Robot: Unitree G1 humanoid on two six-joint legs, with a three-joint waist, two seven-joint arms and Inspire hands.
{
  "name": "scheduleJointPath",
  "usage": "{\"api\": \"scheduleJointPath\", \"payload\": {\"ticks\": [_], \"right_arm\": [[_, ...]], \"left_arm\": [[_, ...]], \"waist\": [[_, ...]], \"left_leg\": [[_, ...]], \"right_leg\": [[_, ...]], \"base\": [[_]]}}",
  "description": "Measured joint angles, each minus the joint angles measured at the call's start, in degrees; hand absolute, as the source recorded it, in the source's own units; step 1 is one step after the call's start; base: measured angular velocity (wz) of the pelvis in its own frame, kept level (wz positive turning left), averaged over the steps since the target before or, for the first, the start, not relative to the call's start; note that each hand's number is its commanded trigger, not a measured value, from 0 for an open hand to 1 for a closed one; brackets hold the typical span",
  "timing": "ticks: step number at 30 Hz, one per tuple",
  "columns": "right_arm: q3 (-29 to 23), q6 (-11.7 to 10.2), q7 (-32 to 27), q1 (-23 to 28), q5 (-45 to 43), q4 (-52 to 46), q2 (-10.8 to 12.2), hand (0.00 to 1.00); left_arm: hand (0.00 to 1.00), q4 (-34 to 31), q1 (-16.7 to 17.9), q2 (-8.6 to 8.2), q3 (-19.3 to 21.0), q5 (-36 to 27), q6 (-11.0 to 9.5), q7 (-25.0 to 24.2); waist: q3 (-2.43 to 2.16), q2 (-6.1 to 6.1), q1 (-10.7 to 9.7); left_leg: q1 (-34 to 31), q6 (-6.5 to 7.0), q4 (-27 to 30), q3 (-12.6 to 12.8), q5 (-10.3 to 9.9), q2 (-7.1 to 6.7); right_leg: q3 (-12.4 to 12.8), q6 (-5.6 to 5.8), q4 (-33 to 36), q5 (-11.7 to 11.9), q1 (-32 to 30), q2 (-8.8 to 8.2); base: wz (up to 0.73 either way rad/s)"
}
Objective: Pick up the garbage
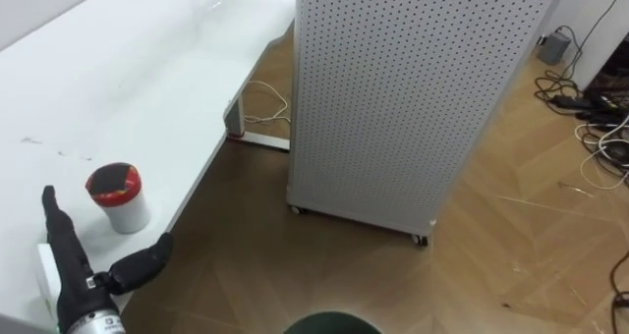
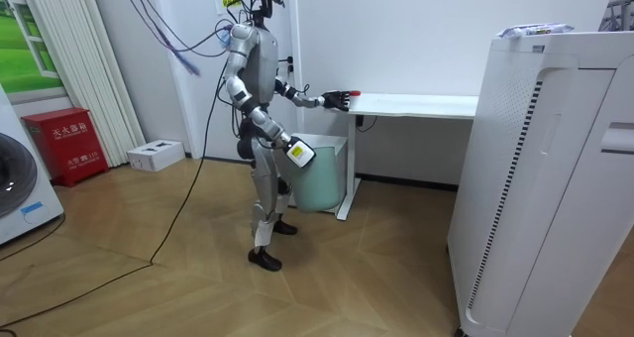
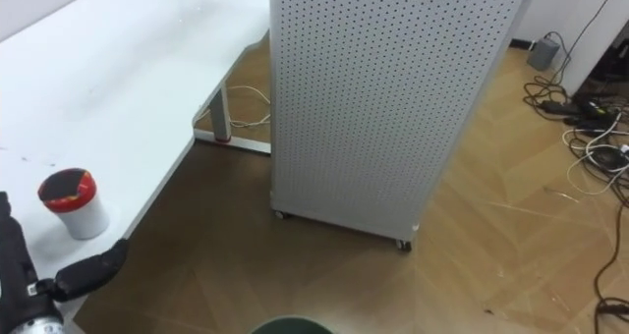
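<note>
Small white cup with a red top (image 1: 118,198) stands on the white table (image 1: 147,79), just ahead of the left hand (image 1: 81,275), fingers straight, thumb wide; right hand (image 2: 300,153) hangs far off.

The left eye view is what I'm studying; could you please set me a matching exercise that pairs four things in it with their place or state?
Things:
1. cup with a red lid
2. perforated cabinet
3. cables
4. left robot hand

Place or state:
A. lying loose on the wooden floor at the far right
B. upright on the white table, near its edge
C. open, fingers straight, beside the cup
D. standing on small wheels on the floor

Pairs: 1-B, 2-D, 3-A, 4-C
</note>
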Motion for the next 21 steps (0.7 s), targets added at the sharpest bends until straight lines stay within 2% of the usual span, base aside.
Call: {"api": "scheduleJointPath", "payload": {"ticks": [3,13,21], "right_arm": [[0.1,0.0,-0.1,-0.3,0.0,0.0,0.0,1.00],[0.1,0.0,0.0,-0.6,0.0,0.0,0.1,1.00],[0.2,0.0,0.6,-0.6,0.0,0.1,0.1,1.00]], "left_arm": [[0.00,0.4,-1.3,0.05,-0.1,-1.9,-0.3,0.1],[0.00,1.4,-2.5,0.26,0.0,-2.5,-2.1,3.9],[0.00,2.4,-3.7,0.40,0.0,-2.5,-1.8,3.9]], "waist": [[0.19,0.05,0.0],[0.27,0.21,-1.4],[0.42,0.42,-1.5]], "left_leg": [[-0.9,0.01,0.3,0.1,0.0,-0.01],[-2.4,-0.02,0.3,0.1,0.0,0.12],[-2.4,-0.01,0.3,0.1,0.0,0.11]], "right_leg": [[0.5,-0.02,0.0,0.0,-0.8,0.02],[0.0,-0.14,0.1,0.1,-2.1,0.22],[-0.1,-0.12,0.1,0.1,-2.1,0.14]], "base": [[0.00],[0.02],[0.00]]}}
